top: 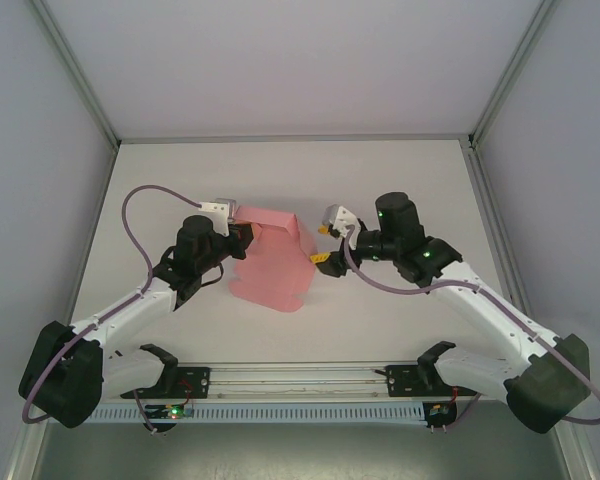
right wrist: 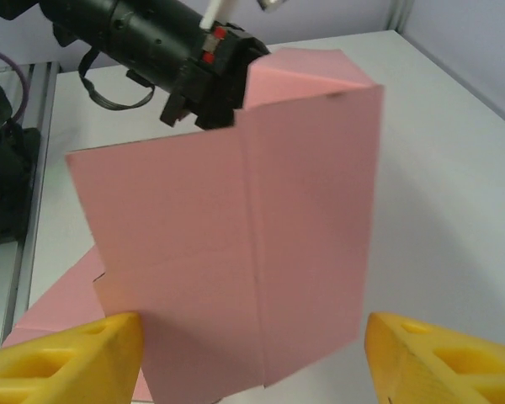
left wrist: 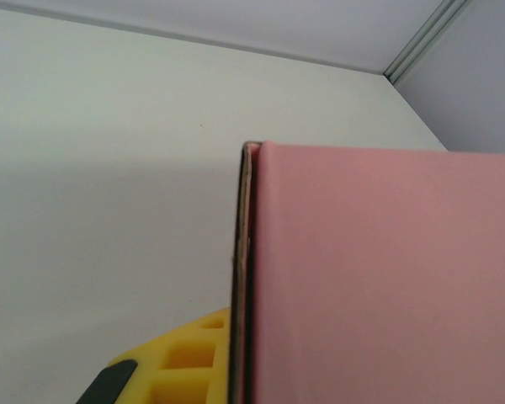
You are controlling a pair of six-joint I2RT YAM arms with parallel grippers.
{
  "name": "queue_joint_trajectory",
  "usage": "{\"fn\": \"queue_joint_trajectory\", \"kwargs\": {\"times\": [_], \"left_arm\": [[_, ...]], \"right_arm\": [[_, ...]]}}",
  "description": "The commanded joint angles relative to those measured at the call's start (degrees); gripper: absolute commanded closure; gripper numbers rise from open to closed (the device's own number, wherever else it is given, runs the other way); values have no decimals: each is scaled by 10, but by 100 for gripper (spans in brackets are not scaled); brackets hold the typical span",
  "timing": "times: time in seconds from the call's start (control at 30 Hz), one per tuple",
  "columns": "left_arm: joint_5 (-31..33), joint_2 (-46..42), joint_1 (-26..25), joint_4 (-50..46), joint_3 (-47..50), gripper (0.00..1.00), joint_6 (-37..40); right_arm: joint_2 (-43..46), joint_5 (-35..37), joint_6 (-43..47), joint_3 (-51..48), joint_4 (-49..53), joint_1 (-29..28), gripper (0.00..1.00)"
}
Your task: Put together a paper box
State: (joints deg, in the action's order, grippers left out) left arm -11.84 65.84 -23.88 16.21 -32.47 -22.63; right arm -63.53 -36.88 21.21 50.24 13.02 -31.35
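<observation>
The paper box (top: 272, 262) is a pink, partly folded card held up above mid-table with flaps hanging in the air. My left gripper (top: 242, 236) is shut on its upper left edge. In the left wrist view one yellow finger (left wrist: 178, 360) presses against the card's edge (left wrist: 246, 278), and the pink panel (left wrist: 379, 278) hides the other finger. My right gripper (top: 325, 246) stands open just right of the box. In the right wrist view its yellow fingertips (right wrist: 63, 362) are spread wide at either side of an upright creased panel (right wrist: 236, 244); the right one stands clear of it.
White tabletop (top: 400, 180) stretches behind and to the right of the box. Grey walls with metal posts (top: 495, 95) close in the sides and back. The left arm's black wrist (right wrist: 164, 46) sits at the card's left side. A rail (top: 290, 380) runs along the near edge.
</observation>
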Motion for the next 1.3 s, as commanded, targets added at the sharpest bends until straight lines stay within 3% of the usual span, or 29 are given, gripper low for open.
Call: {"fn": "queue_joint_trajectory", "kwargs": {"times": [0.0,0.1,0.23,0.5,0.77,0.93,1.03,1.13,1.2,1.27], "left_arm": [[-2,-2,1,1,-9,100,8],[-11,2,0,2,-11,100,5],[-12,4,-1,3,-14,100,1],[-25,2,-6,-1,-16,100,11],[-41,-6,-22,-9,-22,100,35],[-34,-11,-27,-18,-26,100,37],[-37,-13,-33,-20,-28,100,37],[-33,-10,-41,-21,-31,100,35],[-27,-8,-45,-25,-33,100,36],[-23,-8,-48,-34,-37,100,38]], "right_arm": [[-22,27,2,10,-34,-14,30],[-45,55,-19,24,-49,-28,32],[-68,109,-45,32,-77,-53,43],[-75,282,-42,21,-133,-115,48],[-116,275,-26,18,-158,-116,46],[-131,280,-38,25,-178,-116,59],[-135,343,-62,22,-214,-124,67],[-142,429,-86,2,-279,-130,65],[-146,450,-97,-17,-322,-130,66],[-152,452,-98,-21,-336,-129,74]]}}
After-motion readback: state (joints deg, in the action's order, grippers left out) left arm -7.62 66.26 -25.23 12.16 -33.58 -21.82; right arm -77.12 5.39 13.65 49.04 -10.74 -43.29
